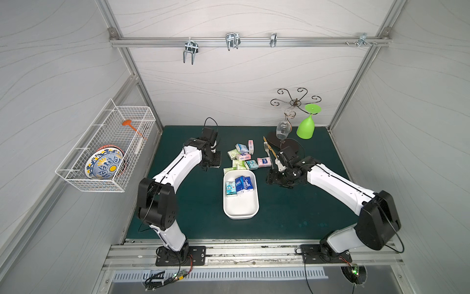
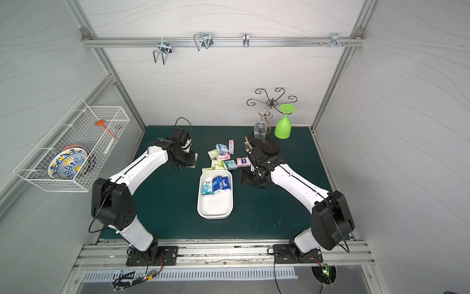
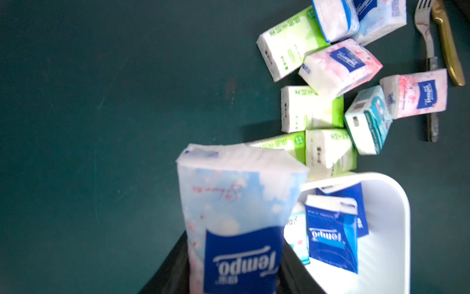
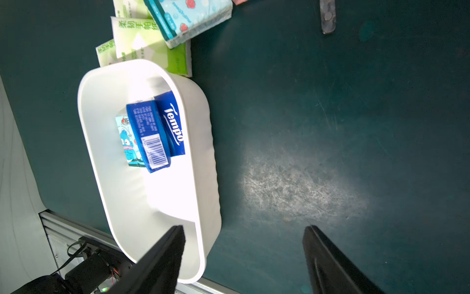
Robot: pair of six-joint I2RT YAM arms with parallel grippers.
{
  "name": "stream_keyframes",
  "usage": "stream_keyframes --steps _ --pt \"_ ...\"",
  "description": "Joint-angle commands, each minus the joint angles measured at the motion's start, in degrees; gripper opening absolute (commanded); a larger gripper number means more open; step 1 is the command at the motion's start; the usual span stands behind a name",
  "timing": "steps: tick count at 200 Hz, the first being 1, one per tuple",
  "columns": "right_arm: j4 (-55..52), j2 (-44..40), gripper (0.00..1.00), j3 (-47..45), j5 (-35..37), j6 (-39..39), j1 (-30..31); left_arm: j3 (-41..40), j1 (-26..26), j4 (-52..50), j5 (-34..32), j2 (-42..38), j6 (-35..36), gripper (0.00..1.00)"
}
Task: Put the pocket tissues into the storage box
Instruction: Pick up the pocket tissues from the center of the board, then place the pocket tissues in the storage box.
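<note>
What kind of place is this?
Probably a robot practice booth: two robot arms bolted to a metal rail, white walls in a metal frame, and tissue packs on a green mat.

Dark green mat (image 1: 292, 211): storage box (image 1: 240, 205), loose pocket tissues (image 1: 242, 147), fork (image 1: 266, 147), knife (image 3: 447, 45).
</note>
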Motion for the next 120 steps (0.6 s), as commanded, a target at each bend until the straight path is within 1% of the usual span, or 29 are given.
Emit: stream_keyframes --steps 1,28,55,69,96,120 --pt "0.0 -3.0 0.79 -1.0 0.2 1.1 1.1 -5.6 -2.7 -1.0 5.5 -6.2 -8.6 0.45" --pt "-0.3 -3.8 0.80 -1.9 0.3 2.2 1.7 -13.3 -8.4 2.1 6.3 -13.3 -17.0 0.44" --pt "-0.9 -4.0 0.79 -2.2 0.3 2.1 2.7 -17.4 -13.9 5.4 5.6 -16.1 -22.9 0.44" --pt "-1.4 -4.2 0.79 -2.4 0.5 2.1 3.1 -18.0 -15.4 6.4 4.6 -15.6 -24.7 0.44" --pt "-2.0 -5.1 0.80 -2.6 0.7 2.3 3.2 -16.8 -15.8 6.8 4.7 -12.2 -25.8 0.44" --pt "-2.2 -6.0 0.80 -2.6 1.2 2.2 3.2 -15.7 -16.2 7.2 2.0 -9.0 -26.3 0.43"
